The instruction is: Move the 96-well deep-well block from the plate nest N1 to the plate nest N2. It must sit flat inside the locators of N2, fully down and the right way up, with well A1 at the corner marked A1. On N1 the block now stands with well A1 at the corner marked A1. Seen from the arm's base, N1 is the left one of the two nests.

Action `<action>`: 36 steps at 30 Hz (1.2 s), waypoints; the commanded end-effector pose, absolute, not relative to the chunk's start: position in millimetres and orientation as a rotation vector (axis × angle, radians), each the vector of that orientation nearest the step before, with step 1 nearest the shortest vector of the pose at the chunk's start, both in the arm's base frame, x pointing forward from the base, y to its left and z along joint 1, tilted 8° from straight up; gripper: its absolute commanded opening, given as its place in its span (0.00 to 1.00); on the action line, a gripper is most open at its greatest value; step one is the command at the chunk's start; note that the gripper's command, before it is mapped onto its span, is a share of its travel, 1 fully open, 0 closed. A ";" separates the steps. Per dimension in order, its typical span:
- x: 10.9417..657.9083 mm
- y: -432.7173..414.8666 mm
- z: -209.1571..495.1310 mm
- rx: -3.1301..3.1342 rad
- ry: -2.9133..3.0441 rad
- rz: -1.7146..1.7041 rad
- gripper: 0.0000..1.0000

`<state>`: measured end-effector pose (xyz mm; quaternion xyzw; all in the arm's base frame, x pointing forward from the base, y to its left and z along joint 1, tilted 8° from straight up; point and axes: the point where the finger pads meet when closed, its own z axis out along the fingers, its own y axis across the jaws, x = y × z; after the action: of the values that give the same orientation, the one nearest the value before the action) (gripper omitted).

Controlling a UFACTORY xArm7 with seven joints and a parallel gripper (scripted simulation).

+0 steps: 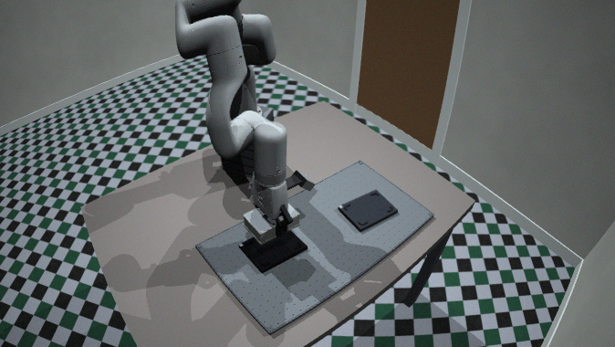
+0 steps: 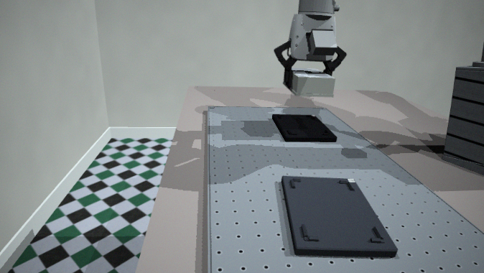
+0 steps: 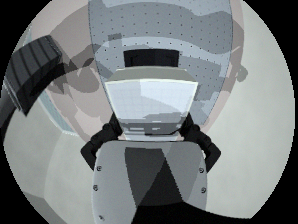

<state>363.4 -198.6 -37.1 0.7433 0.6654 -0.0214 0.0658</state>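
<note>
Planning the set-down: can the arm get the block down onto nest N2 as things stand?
Probably yes. The jaws hold the block in the air near N2; nothing stands on that nest, and nothing shows between them.

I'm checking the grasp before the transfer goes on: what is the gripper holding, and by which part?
The gripper is shut on the deep-well block, fingers clamping two opposite side walls near its top, the block hanging in the air.

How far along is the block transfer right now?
Done: nest N1 is bare with its corner locators exposed, so the deep-well block is off it. In hand: the gripper is shut on the block, which hangs in the air by nest N2, clearly apart from it. Left: line it up, lower it flat into N2's locators with A1 at the marked corner, then release.
</note>
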 end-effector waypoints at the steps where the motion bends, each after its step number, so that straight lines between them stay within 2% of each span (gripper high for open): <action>1: 364.6 -199.9 -36.0 2.240 2.007 -0.062 0.00; 36: 365.6 -199.0 -44.3 2.240 2.007 -0.062 0.00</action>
<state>364.2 -198.1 -39.5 0.7430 0.6657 -0.0211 0.0651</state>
